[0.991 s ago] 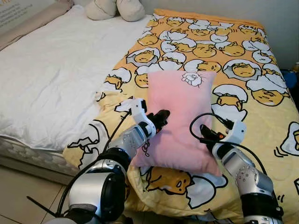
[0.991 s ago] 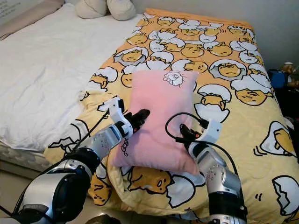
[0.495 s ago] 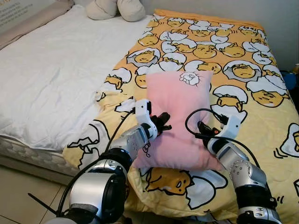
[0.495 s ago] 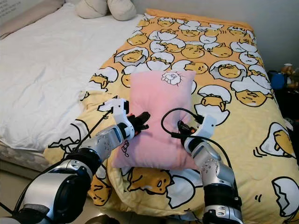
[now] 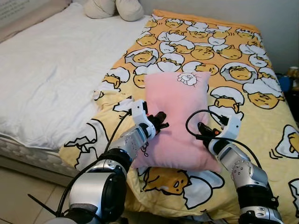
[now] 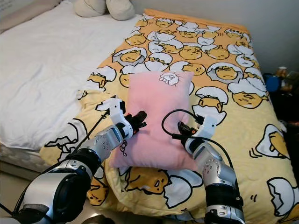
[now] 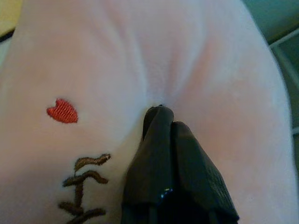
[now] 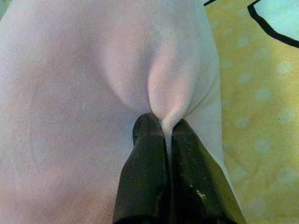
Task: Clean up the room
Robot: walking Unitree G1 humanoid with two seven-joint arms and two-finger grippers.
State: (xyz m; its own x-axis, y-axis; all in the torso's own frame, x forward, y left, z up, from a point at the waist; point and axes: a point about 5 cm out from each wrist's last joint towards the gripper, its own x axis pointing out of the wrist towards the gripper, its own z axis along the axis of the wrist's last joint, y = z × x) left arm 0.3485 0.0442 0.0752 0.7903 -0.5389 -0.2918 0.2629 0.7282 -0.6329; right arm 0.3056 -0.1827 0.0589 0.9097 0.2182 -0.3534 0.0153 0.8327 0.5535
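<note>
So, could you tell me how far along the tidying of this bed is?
Done: the right gripper has a grip on the pink pillow, pinching its right edge, the left gripper's fingers just resting against it. In hand: the pillow, resting low on the yellow patterned blanket. Left: it probably belongs at the head of the bed, by the cream pillows.
</note>
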